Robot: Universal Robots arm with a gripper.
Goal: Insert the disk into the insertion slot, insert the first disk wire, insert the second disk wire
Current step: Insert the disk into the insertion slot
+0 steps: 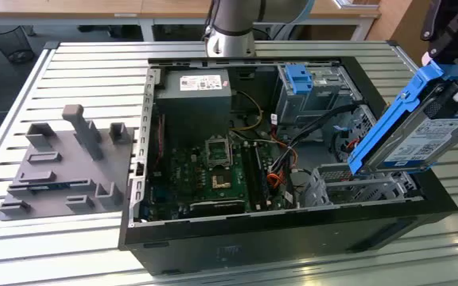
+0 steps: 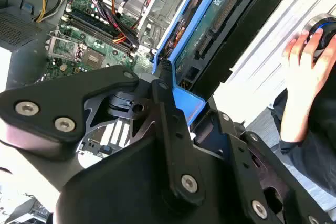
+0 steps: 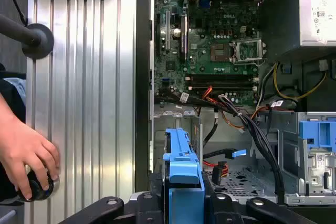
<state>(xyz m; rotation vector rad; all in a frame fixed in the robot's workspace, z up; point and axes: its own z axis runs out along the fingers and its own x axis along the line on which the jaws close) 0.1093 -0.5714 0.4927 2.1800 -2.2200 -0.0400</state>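
The flat silver hard drive (image 1: 424,128) with a white label, framed by a bright blue plastic carrier, is pinched at its carrier edges by the black tool (image 1: 452,80) and held tilted in the air. Beneath the tool, the low silver-grey perforated sheet-metal drive cage (image 1: 362,186) is seen inside the open black computer case (image 1: 293,232). The drive's lower corner is seen near the cage rim; contact cannot be told. Beside the tool, a person's hand (image 3: 26,156) is closed over a black knob (image 3: 38,190) at the edge of the ribbed metal table (image 3: 89,77).
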